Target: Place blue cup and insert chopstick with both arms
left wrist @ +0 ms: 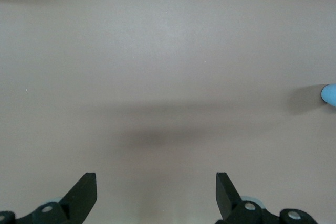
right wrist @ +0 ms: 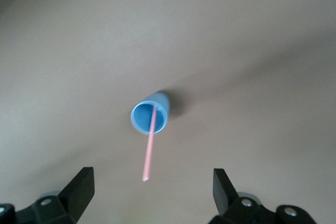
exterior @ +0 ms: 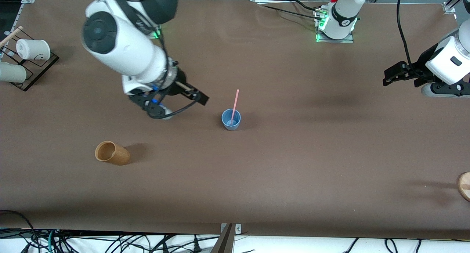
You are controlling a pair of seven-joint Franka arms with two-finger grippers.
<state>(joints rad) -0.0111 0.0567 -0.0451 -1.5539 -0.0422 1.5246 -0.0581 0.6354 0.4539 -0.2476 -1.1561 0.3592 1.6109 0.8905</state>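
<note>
The blue cup (exterior: 231, 119) stands upright near the middle of the table. The pink chopstick (exterior: 235, 105) stands in it and leans toward the robots' bases. My right gripper (exterior: 195, 96) is open and empty, up in the air beside the cup toward the right arm's end. In the right wrist view the cup (right wrist: 149, 116) and the chopstick (right wrist: 150, 148) lie ahead of the open right gripper (right wrist: 152, 174). My left gripper (exterior: 387, 76) is open and empty, waiting over the left arm's end of the table. The left wrist view shows the open gripper (left wrist: 156, 177) and an edge of the cup (left wrist: 329, 94).
A tan wooden cup (exterior: 112, 153) lies on its side, nearer to the front camera than the right gripper. Two white cups (exterior: 33, 49) lie on a dark rack (exterior: 36, 71) at the right arm's end. A round wooden piece (exterior: 464, 186) sits at the left arm's end.
</note>
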